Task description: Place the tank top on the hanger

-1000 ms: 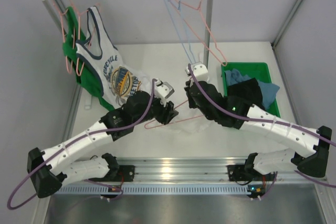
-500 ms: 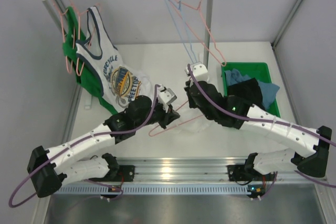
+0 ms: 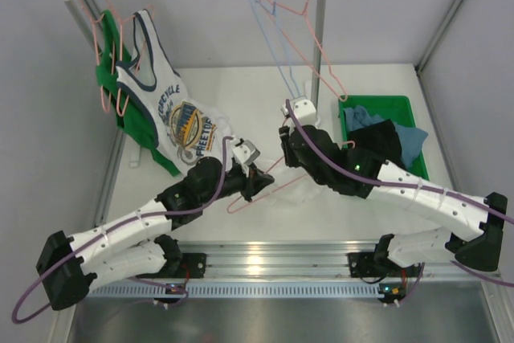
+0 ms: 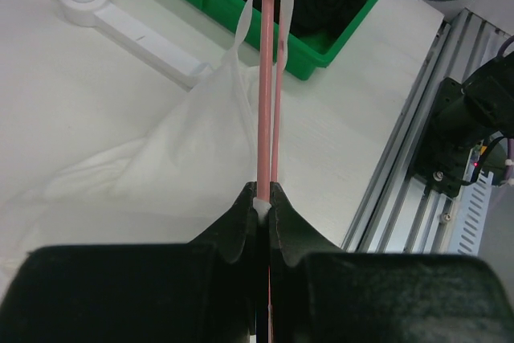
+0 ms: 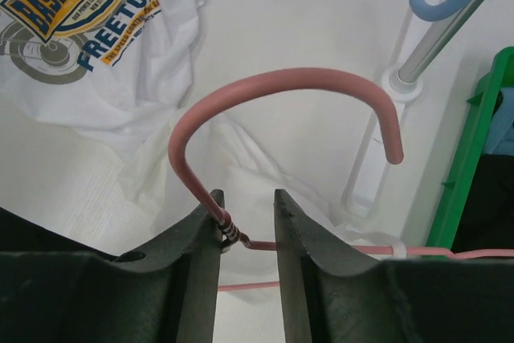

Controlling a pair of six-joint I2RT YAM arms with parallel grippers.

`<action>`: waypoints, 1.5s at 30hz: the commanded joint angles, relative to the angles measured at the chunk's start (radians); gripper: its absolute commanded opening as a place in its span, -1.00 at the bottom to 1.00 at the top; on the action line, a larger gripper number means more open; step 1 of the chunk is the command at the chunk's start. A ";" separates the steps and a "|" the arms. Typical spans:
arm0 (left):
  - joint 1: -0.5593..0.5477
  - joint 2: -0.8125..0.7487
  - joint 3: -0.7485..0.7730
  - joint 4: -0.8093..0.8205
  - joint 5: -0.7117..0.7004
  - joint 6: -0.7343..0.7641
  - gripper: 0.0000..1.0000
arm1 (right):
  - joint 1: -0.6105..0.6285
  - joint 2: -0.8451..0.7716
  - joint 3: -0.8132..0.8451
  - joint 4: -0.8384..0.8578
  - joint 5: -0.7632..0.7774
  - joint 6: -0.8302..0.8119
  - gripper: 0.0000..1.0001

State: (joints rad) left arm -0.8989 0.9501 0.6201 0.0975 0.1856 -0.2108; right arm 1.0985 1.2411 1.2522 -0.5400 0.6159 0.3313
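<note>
Left wrist view: the left gripper pinches the hanger wire at centre, tank top straps looped over it. The right gripper stands parted around the hanger's neck.

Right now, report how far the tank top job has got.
Done: one strap of the tank top looks looped over the hanger. In hand: left gripper clamps its wire; right gripper stands open around the neck. Left: seemingly the other shoulder; the body lies on the table.
</note>
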 commanded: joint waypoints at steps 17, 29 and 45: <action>0.009 -0.168 -0.151 0.202 -0.159 -0.079 -1.00 | 0.014 -0.042 0.121 -0.035 -0.042 -0.005 0.86; 0.008 -0.281 -0.100 0.035 -0.373 -0.073 -1.00 | 0.012 -0.149 0.168 -0.107 0.010 0.014 0.99; 0.009 -0.315 0.309 -0.453 -0.666 -0.055 -1.00 | 0.012 -0.201 0.194 -0.176 0.076 0.031 1.00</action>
State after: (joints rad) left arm -0.8944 0.6224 0.8062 -0.2600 -0.3748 -0.2749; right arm 1.1015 1.0595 1.3960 -0.7017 0.6659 0.3523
